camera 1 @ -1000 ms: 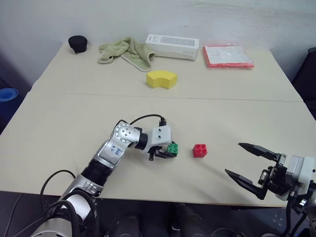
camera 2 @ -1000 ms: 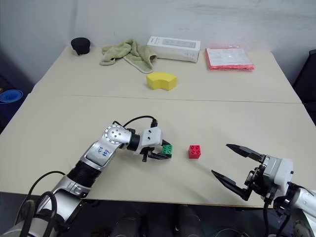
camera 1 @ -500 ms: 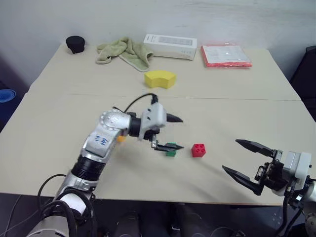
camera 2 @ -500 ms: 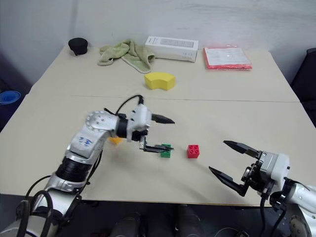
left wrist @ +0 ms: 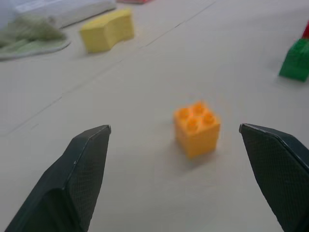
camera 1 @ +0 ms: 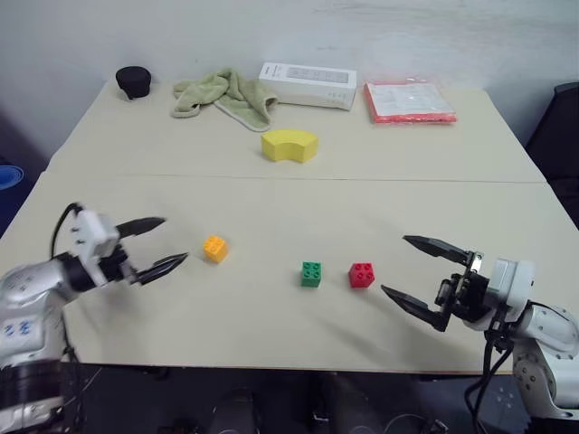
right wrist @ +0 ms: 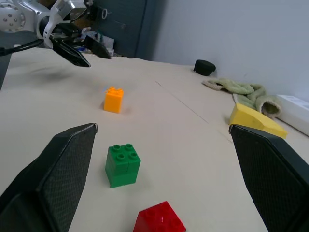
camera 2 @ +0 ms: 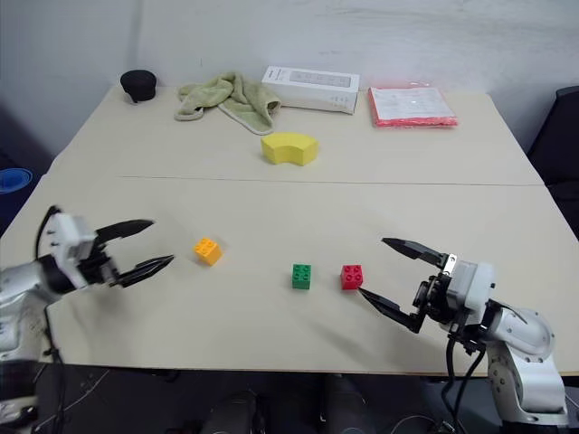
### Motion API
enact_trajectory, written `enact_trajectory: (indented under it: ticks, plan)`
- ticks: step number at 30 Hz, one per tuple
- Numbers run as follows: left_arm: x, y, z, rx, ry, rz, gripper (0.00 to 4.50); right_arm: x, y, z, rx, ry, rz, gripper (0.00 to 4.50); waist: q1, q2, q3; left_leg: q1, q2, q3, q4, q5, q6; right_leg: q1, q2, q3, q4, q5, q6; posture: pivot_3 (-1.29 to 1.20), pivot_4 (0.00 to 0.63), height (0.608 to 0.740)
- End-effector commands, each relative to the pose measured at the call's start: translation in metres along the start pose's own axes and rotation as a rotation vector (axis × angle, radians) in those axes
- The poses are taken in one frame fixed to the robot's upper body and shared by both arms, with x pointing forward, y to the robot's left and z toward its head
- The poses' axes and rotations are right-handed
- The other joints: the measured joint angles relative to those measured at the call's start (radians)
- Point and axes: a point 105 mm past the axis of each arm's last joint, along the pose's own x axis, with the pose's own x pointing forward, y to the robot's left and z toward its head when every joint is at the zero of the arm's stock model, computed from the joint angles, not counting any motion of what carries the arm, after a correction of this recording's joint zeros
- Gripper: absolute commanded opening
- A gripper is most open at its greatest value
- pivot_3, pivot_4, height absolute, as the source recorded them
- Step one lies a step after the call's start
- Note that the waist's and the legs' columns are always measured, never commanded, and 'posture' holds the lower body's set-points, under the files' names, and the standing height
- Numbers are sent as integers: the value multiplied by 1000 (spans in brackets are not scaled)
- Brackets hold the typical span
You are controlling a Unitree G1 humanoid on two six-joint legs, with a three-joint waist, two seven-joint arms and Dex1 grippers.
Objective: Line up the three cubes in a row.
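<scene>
While the green cube (camera 1: 311,273) and red cube (camera 1: 361,275) sit side by side, the orange-yellow cube (camera 1: 215,248) lies apart on the surface (camera 1: 289,199) (off their line). The left tool (camera 1: 160,244) gapes empty beside it, seemingly to fetch it; the right tool (camera 1: 404,268) hangs open, empty, near the red cube.

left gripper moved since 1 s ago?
Yes. The left gripper has swung away from the green cube to the table's left edge; its jaws now stand open, facing the orange cube.

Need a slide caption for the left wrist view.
Open left gripper fingers frame the orange-yellow cube on the table.
</scene>
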Motion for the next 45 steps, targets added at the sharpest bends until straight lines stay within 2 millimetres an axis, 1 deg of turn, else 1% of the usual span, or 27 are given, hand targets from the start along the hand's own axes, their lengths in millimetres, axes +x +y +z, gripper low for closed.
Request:
enact_trajectory:
  ticks: [1, 3, 5, 8, 10, 12, 14, 16, 17, 19, 21, 22, 25, 29, 30, 32, 35, 37, 38, 40, 42, 45]
  plan:
    - [-25, 5, -17, -52, 34, 106, 4479, 3, 5, 2, -18, -33, 33, 4500, 0, 0, 0, 0, 0, 0, 0, -1, 1, 0, 0, 0, 0, 0, 0, 0, 150, 740]
    - [-30, -5, -22, -113, 38, 76, 4479, 3, 6, 1, -16, -32, 42, 4500, 2, 0, 0, 0, 0, 0, 0, -2, 2, 0, -1, -1, -1, 0, 0, 0, 150, 740]
    - [-27, -9, -20, -104, 36, 59, 4479, 3, 6, 0, -18, -28, 44, 4500, 5, -1, 0, 0, 0, 0, 0, -3, 4, 0, -1, -1, 0, 0, 0, 0, 150, 740]
    - [-6, -10, -4, -73, -17, 52, 4479, 2, 4, -1, -22, -22, 43, 4500, 16, -1, 0, 0, 0, -1, 0, -3, 4, 0, -2, -1, 0, 0, 0, 0, 150, 740]
    - [17, -21, 2, -91, -31, 2, 4479, 3, 4, 0, -21, -19, 46, 4500, 22, 0, 0, 0, 0, -1, 0, -4, 4, 0, -2, -1, 0, 0, 0, 0, 150, 740]
    - [31, -28, 6, -96, -35, -17, 4479, 3, 5, 0, -19, -17, 47, 4500, 23, 0, 0, 0, -1, 0, 0, -4, 4, 0, -2, -1, 0, 0, 0, 0, 150, 740]
    - [52, -32, 12, -143, -89, 20, 4479, 3, 5, -1, -7, -8, 47, 4500, 22, 0, 0, 0, -1, 0, 0, -3, 3, 0, -2, -1, 0, 0, 0, 0, 150, 740]
    - [68, -40, 13, -177, -110, 46, 4479, 3, 5, -2, -2, 0, 47, 4500, 19, 0, 0, 0, -1, 0, 0, -3, 3, 0, -1, -1, 0, 0, 0, 0, 150, 740]
    - [74, -44, 10, -174, -101, 67, 4479, 3, 5, -2, -2, 2, 42, 4500, 18, 0, 0, 0, -1, 1, 0, -3, 2, 0, -1, 0, 0, 0, 0, 0, 150, 740]
    - [83, -43, 5, -169, -89, 146, 4479, 2, 5, -2, -1, 2, 31, 4500, 17, 0, 0, 1, 0, 1, 0, -3, 2, 0, 0, 0, 1, 0, 0, 0, 150, 740]
    - [87, -42, 2, -184, -86, 185, 4094, 2, 5, -2, 0, 2, 27, 4500, 17, 0, 0, 1, 0, 1, 0, -4, 2, 0, 1, 0, 1, 0, 0, 0, 150, 740]
    - [90, -46, 0, -175, -74, 172, 3878, 2, 7, -2, 3, 3, 23, 4500, 18, 0, 0, 1, 0, 1, 0, -3, 2, 0, 1, 0, 1, 0, 0, 0, 150, 740]
    - [96, -56, -2, -154, -44, 126, 2932, 1, 9, -2, 7, 6, 17, 4500, 21, 0, 0, 1, 0, 1, 0, -4, 2, 0, 1, 0, 1, 0, 0, 0, 150, 740]
    - [97, -55, -4, -126, -25, 119, 1716, 0, 8, -3, 5, 9, 5, 4500, 21, 0, 0, 1, 0, 1, 0, -4, 2, 0, 1, 0, 1, 0, 0, 0, 150, 740]
    - [99, -56, -2, -108, -29, 79, 1473, 1, 8, -3, 5, 10, 3, 4500, 21, 0, 0, 1, 0, 1, 0, -3, 2, 0, 1, 0, 1, 0, 0, 0, 150, 740]
    - [102, -61, 4, -80, -49, -17, 1481, 1, 8, -3, 7, 10, 1, 4500, 22, 0, 0, 1, 0, 1, 0, -3, 2, 0, 1, 0, 1, 0, 0, 0, 150, 740]
    - [105, -80, 22, 4, -76, -369, 1481, 1, 9, -4, 18, 18, 23, 4500, 23, 0, 0, 1, 0, 1, 0, -2, -1, 0, 1, 0, 1, 0, 0, 0, 150, 740]
    - [103, -83, 29, 78, -68, -541, 1481, 0, 7, -4, 17, 22, 31, 4500, 23, 0, 0, 1, 0, 1, 0, -1, -2, 0, 1, -1, 0, 0, 0, 0, 150, 740]
    - [103, -82, 30, 106, -62, -581, 1481, 0, 6, -4, 16, 22, 32, 4500, 23, 0, 0, 0, 0, 1, 0, -1, -2, 0, 1, -1, 0, 0, 0, 0, 150, 740]
    - [104, -83, 28, 195, -31, -723, 1481, 0, 4, -3, 14, 26, 34, 4500, 23, 0, 0, 0, -1, 1, 0, -1, -2, 0, 1, -1, -1, 0, 0, 0, 150, 740]
    - [106, -84, 25, 238, -6, -829, 1481, 0, 4, -2, 16, 31, 41, 4500, 21, 0, 0, 0, -1, 2, 0, -1, -2, 0, 1, -1, -1, 0, 0, 0, 150, 740]
    - [118, -82, 15, 264, 36, -890, 1481, -1, 5, -1, 24, 41, 50, 4500, 23, 0, 0, -1, -1, 1, 1, -1, -2, 0, 2, -2, -1, 0, 0, 0, 150, 740]
